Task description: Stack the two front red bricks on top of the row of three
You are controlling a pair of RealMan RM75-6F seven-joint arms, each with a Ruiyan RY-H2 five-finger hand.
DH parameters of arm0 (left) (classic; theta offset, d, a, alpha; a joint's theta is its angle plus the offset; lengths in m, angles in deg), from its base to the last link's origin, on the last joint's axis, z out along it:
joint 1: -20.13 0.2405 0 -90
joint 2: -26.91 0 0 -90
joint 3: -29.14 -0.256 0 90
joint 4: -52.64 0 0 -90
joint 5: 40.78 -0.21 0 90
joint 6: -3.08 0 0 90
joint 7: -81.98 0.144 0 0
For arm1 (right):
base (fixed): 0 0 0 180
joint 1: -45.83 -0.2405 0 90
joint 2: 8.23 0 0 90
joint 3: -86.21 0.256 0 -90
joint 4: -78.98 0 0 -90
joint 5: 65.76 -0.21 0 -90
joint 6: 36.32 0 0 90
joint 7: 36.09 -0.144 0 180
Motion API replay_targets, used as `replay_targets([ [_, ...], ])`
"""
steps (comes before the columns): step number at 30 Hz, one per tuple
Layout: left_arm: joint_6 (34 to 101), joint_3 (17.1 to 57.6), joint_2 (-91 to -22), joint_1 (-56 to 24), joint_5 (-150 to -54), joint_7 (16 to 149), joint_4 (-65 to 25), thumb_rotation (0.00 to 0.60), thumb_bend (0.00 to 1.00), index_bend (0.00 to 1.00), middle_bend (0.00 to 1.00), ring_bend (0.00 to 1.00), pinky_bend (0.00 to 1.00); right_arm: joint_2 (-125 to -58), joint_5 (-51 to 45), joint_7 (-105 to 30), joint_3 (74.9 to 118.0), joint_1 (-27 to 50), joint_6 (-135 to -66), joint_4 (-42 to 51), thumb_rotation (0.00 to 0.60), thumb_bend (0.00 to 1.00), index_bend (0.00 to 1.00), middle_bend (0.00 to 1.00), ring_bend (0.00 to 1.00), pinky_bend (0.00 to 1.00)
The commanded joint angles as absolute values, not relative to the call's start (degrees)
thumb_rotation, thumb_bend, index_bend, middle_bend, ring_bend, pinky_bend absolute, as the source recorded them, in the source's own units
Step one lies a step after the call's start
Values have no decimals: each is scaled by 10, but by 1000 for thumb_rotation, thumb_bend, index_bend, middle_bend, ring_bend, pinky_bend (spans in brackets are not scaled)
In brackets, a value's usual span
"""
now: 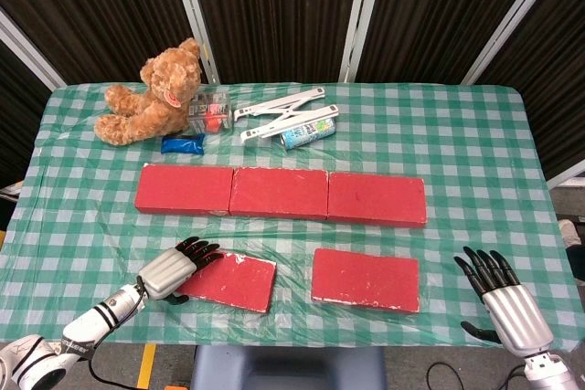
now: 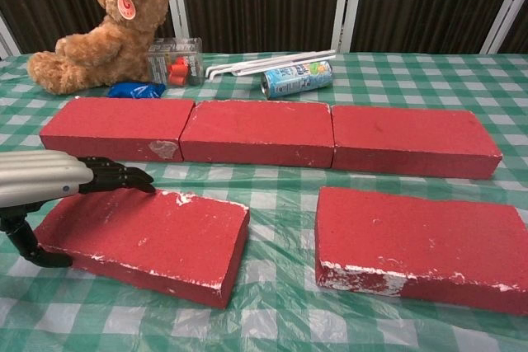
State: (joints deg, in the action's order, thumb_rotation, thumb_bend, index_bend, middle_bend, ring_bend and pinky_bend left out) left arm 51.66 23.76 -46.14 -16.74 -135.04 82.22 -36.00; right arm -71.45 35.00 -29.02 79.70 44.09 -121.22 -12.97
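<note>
Overhead, head view first:
Left hand: lies over the 9 o'clock end of the front left brick, fingers stretched across its top and the thumb down by the end face; whether it grips or only rests, I cannot tell.
Right hand: at 4 o'clock on the table, fingers spread, holding nothing, well apart from the front right brick.
Row of three: lies end to end across the middle, toward 12 o'clock from both front bricks.
Count: five red bricks in all, three in the row, two in front; two hands.

Chest view next:
Left hand: fingers flat on the near left brick's top at 9 o'clock, the thumb hooked beside the end; the brick seems tipped up slightly at that end.
Front right brick: flat, untouched.
Handling: the bricks look stiff and blocky, with chipped white edges, so probably foam or light painted stuff, though weight is a guess; the faces look matt, not slippery.
Where to hold: likely across a short end, thumb under, fingers over.
Other things: one teddy bear and one drink can beyond the row.
</note>
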Motion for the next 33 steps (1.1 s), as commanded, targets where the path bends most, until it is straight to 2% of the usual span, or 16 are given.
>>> replay_targets([
  [1,506,237,-461,-172,-1344,823,-360,600,232,0,0,0,0,-714,349,-290,797,441,-1212,-130,600,153,0,0,0,0],
  [17,475,242,-466,-193,-1308,842,-354,600,254,0,22,0,12,-717,346,-283,797,439,-1204,-132,600,153,0,0,0,0],
  [22,470,242,-465,-195,-1299,850,-356,600,256,0,188,21,87,-716,345,-282,797,439,-1203,-132,600,154,0,0,0,0],
  [25,466,241,-464,-197,-1293,856,-360,600,258,0,302,104,175,-716,345,-282,796,439,-1202,-132,600,153,0,0,0,0],
  [28,473,241,-464,-195,-1293,864,-361,600,262,28,458,230,326,-716,345,-283,796,439,-1202,-132,600,154,0,0,0,0],
  [30,484,241,-464,-192,-1297,869,-362,600,273,89,590,348,492,-715,344,-284,796,439,-1203,-132,600,154,0,0,0,0],
  [33,507,239,-459,-183,-1305,874,-365,600,281,184,725,465,648,-715,344,-285,797,440,-1204,-131,600,154,0,0,0,0],
])
